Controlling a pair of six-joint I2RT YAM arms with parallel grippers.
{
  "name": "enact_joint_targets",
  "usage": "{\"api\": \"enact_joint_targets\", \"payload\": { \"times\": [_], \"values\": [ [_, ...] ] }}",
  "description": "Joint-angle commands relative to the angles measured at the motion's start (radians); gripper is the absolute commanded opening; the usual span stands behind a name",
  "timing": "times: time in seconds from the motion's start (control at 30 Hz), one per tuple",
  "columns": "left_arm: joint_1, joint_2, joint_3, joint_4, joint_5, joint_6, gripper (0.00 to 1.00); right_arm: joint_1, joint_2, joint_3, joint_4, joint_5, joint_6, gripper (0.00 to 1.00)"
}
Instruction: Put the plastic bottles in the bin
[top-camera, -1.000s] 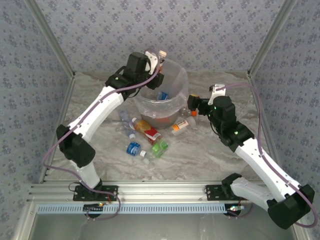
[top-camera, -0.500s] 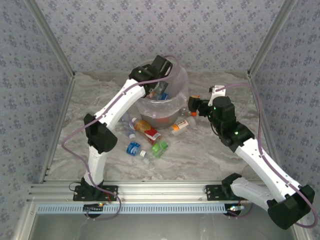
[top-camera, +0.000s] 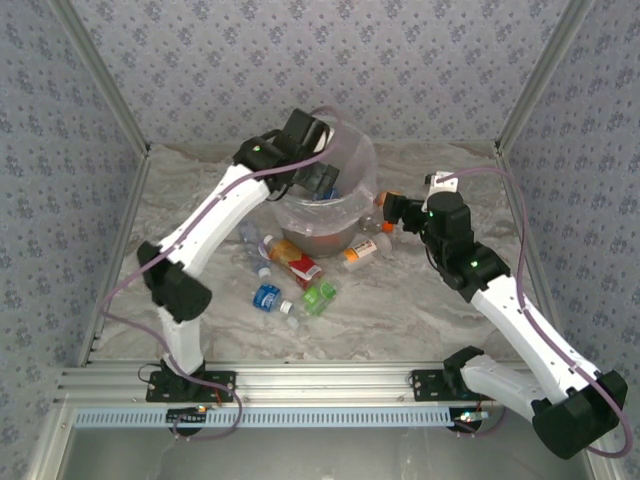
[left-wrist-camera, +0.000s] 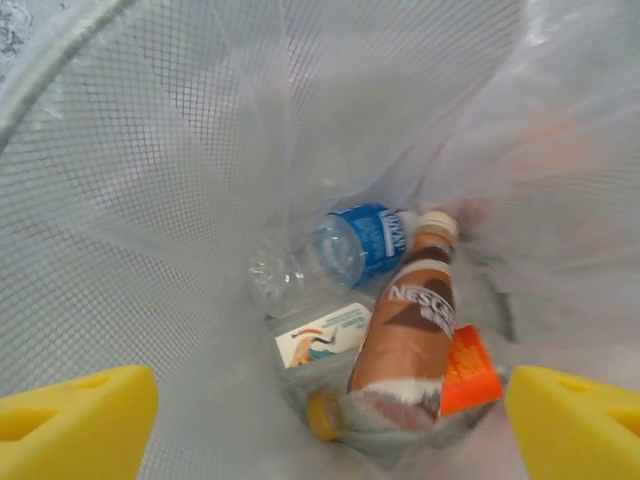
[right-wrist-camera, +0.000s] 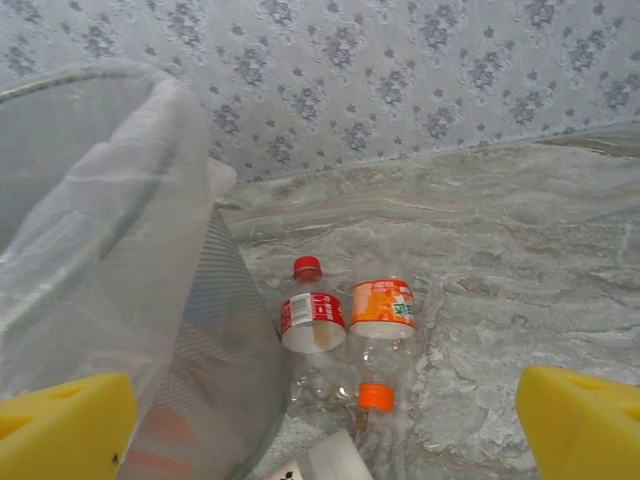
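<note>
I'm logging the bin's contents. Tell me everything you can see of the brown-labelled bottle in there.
The brown-labelled bottle is wrapped in a brown-and-cream Nescafé sleeve, with a pale cap on. It lies slanted at the bottom of the bin, resting on other bottles: its neck beside a blue-labelled bottle, its side over an orange label. Nothing grips it.

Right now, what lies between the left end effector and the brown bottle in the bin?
Nothing; in the left wrist view the stretch from the left end effector to the brown bottle is bare.
</note>
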Motion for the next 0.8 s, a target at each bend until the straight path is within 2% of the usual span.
{"api": "enact_joint_targets", "payload": {
  "times": [0.0, 0.13, 0.23, 0.33, 0.47, 0.63, 0.77],
  "values": [
    [-0.005, -0.180, -0.133, 0.201, 0.115, -0.020, 0.93, -0.031, 0.022, 0.011, -0.044, 0.020, 0.052, 1.00],
    [-0.004, -0.372, -0.382, 0.427, 0.117, -0.054, 0.99, -0.085, 0.069, 0.026, -0.087, -0.015, 0.066, 1.00],
    [-0.003, -0.492, -0.549, 0.558, 0.109, -0.077, 0.99, -0.113, 0.109, 0.036, -0.105, -0.038, 0.070, 1.00],
    [0.003, -0.585, -0.671, 0.643, 0.040, -0.100, 1.00, -0.135, 0.157, 0.052, -0.115, -0.064, 0.071, 1.00],
    [0.040, -0.670, -0.791, 0.674, -0.079, -0.196, 1.00, -0.156, 0.230, 0.079, -0.124, -0.098, 0.064, 1.00],
    [0.130, -0.776, -0.944, 0.710, -0.091, -0.362, 0.99, -0.190, 0.362, 0.151, -0.166, -0.216, 0.028, 1.00],
    [0.174, -0.848, -1.029, 0.717, -0.167, -0.433, 1.00, -0.204, 0.498, 0.239, -0.205, -0.269, -0.003, 1.00]
  ]
}}
